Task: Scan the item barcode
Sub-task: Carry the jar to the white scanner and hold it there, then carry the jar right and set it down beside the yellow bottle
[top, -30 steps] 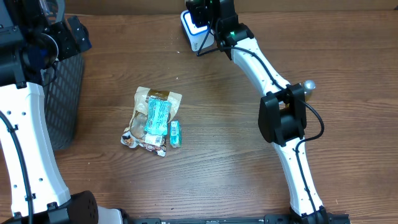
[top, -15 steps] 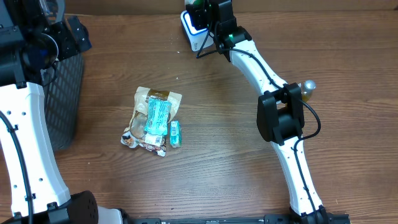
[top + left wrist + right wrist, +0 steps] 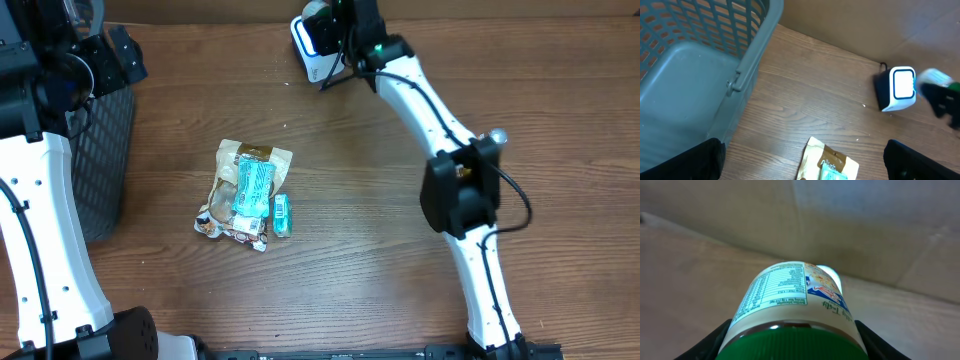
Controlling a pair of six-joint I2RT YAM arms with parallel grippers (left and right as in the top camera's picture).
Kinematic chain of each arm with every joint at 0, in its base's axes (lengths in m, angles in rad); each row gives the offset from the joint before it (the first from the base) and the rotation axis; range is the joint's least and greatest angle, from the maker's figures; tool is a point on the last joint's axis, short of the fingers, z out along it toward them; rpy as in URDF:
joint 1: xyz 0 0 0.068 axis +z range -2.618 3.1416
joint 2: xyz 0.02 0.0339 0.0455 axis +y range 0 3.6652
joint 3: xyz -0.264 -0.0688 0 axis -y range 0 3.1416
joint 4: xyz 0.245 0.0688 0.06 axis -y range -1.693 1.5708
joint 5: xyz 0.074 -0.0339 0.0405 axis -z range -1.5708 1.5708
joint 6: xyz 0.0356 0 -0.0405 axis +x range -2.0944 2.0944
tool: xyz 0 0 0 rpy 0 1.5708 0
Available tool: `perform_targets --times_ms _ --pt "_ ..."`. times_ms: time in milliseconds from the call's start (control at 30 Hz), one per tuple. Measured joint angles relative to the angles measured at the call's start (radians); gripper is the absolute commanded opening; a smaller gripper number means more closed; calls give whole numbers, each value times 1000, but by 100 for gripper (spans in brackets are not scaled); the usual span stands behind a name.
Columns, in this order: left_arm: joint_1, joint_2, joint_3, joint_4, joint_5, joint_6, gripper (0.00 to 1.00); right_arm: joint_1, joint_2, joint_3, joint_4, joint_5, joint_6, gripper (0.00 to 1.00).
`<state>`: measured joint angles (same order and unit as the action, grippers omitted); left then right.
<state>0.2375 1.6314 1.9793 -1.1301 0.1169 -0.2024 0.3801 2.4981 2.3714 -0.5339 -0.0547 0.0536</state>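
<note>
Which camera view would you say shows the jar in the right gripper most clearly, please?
The right wrist view: the jar fills the frame, green lid and nutrition label plain, clamped in the right gripper. The left wrist view catches only a blurred white-and-green shape at its right edge. Overhead, the arm hides nearly all of it.

Grey mesh basket [image 3: 108,160] stands at left edge of wooden worktop [image 3: 340,265]; tan pouch [image 3: 262,155], teal packets [image 3: 255,188] heaped mid-worktop, well apart.

A bottle [image 3: 795,305] is sitting between the right gripper's fingers [image 3: 715,342], the scanner [image 3: 831,275] lying just beyond it. The basket [image 3: 747,65] is standing near the left gripper's fingers [image 3: 685,165], packets [image 3: 827,162] lying to the right of them.
</note>
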Motion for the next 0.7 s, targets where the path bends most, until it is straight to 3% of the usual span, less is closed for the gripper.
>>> perform_targets --times_ms 300,500,700 --pt "0 0 0 0 0 0 100 -4 -254 10 -570 -47 97 4" --pt "0 0 0 0 0 0 100 -11 -255 7 -930 -67 119 5" --pt "0 0 0 0 0 0 100 -13 -249 5 -1152 -69 130 4"
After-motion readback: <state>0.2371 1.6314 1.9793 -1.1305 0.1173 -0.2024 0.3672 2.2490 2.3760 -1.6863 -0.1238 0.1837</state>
